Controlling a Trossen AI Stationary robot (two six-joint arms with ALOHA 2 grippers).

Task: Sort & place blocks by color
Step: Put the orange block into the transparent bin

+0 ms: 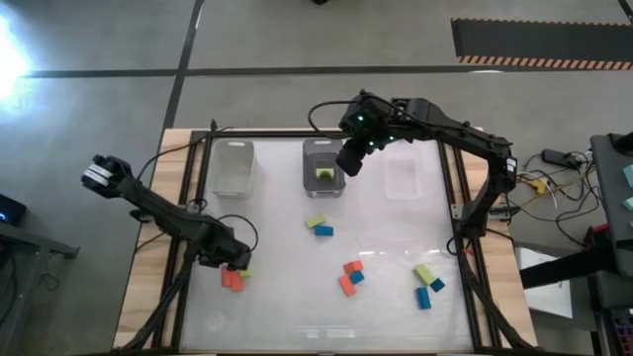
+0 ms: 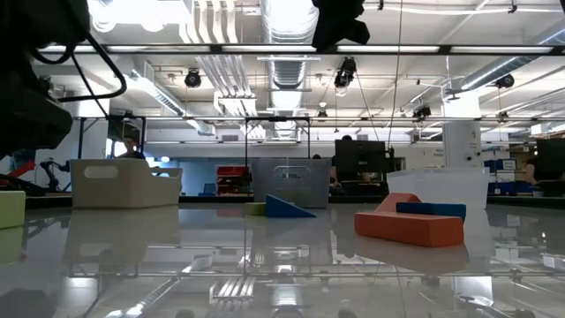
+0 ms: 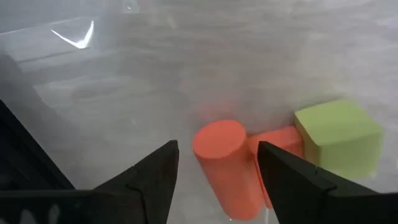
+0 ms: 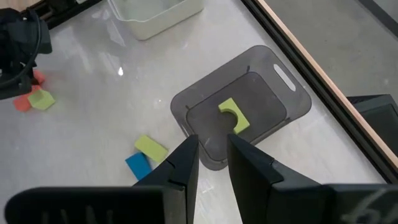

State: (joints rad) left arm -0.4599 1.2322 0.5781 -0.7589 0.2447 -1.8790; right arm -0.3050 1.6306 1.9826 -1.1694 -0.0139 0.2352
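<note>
The left end effector (image 1: 233, 269) is held low over the table (image 1: 287, 326) near its left front, fingers (image 3: 152, 171) spread open on either side of an orange-red cylinder (image 3: 225, 163). A second orange-red block (image 3: 277, 142) lies against the cylinder, and a lime green cube (image 3: 339, 137) touches that block, crowding one finger's outer side.

The right end effector (image 1: 349, 158) is poised above the grey middle bin (image 1: 323, 168), fingers (image 4: 186, 163) drawn close with only a narrow gap and nothing held. One lime green notched block (image 4: 234, 115) lies inside that bin. A clear bin (image 1: 231, 166) stands to its left and another clear bin (image 1: 404, 176) to its right.

Scattered on the table are a green and blue pair (image 1: 318, 226) in front of the grey bin, an orange-red and blue cluster (image 1: 350, 278) farther forward, and a green and blue group (image 1: 427, 284) toward the right front.
</note>
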